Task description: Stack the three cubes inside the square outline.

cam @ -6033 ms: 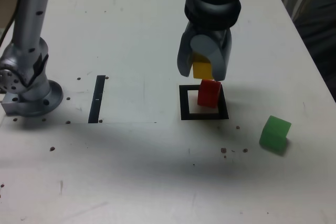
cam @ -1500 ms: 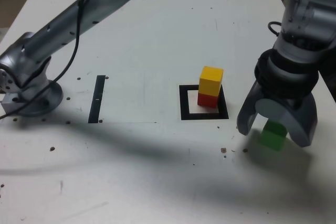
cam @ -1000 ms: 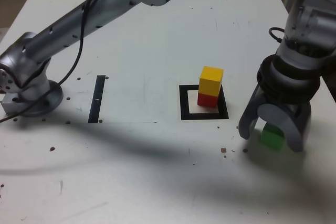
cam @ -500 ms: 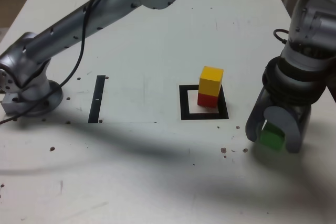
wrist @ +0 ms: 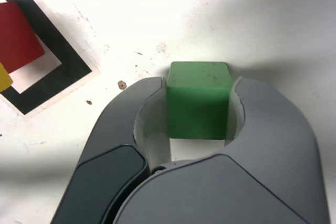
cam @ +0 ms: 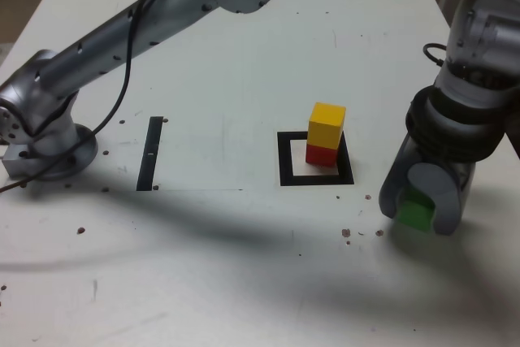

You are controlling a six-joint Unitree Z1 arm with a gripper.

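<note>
The green cube [cam: 416, 212] [wrist: 198, 100] rests on the white table at the exterior view's right, and my gripper [cam: 419, 207] [wrist: 198, 87] is shut on it, one grey finger against each side. Inside the black square outline [cam: 283, 164] [wrist: 58, 74] the yellow cube [cam: 327, 125] [wrist: 4, 77] stands on the red cube [cam: 322, 154] [wrist: 18, 38]. That two-cube stack is to the left of my gripper in the exterior view, a short gap away.
A thin black strip [cam: 151, 153] lies at the exterior view's left, near the arm's base [cam: 45, 140]. The arm's long link [cam: 138, 22] spans above the table's back. Small dark specks [cam: 348, 233] dot the surface. The table's right edge runs just beyond my gripper.
My gripper came down over the green cube and its fingers drew in until they pressed on the cube's sides. The yellow-on-red stack has not moved.
</note>
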